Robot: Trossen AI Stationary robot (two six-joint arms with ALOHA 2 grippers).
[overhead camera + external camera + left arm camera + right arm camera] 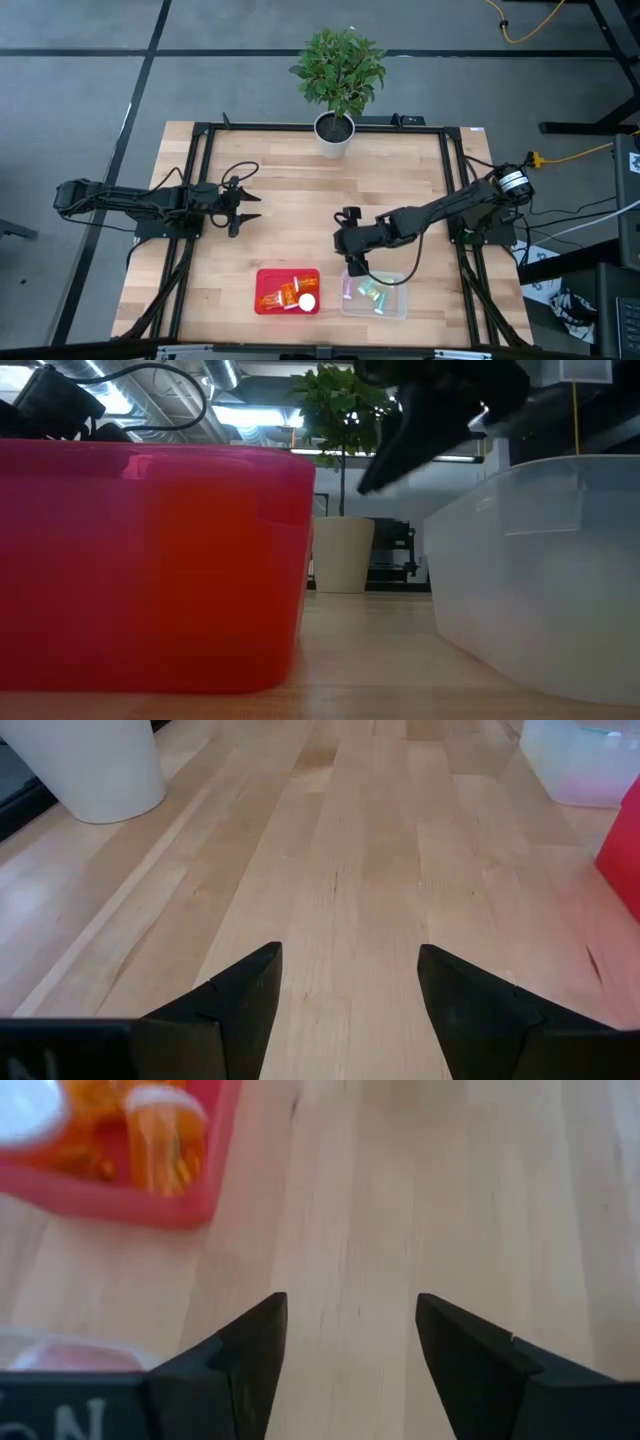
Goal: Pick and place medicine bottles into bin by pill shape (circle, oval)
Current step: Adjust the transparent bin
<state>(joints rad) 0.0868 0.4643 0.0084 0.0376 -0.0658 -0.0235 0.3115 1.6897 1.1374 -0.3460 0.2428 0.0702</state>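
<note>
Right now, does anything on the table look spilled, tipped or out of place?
Nothing stands out. The orange bottles lie jumbled in the red bin, the pastel bottles in the clear bin. No bottle lies loose on the wood. Both pincers are open and empty.

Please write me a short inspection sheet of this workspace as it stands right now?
Surface: wooden table, bare in the middle.
Job's things: orange bottles lie in the red bin; green and pink bottles lie in the clear bin. No bottles seen loose on the table.
Clutter: potted plant at the far edge.
Grippers: left gripper open and empty at the left side; right gripper open and empty, above the table just beyond the bins.
Cables: yellow cable on the floor; black cables beside the right arm.
Surroundings: grey floor.
</note>
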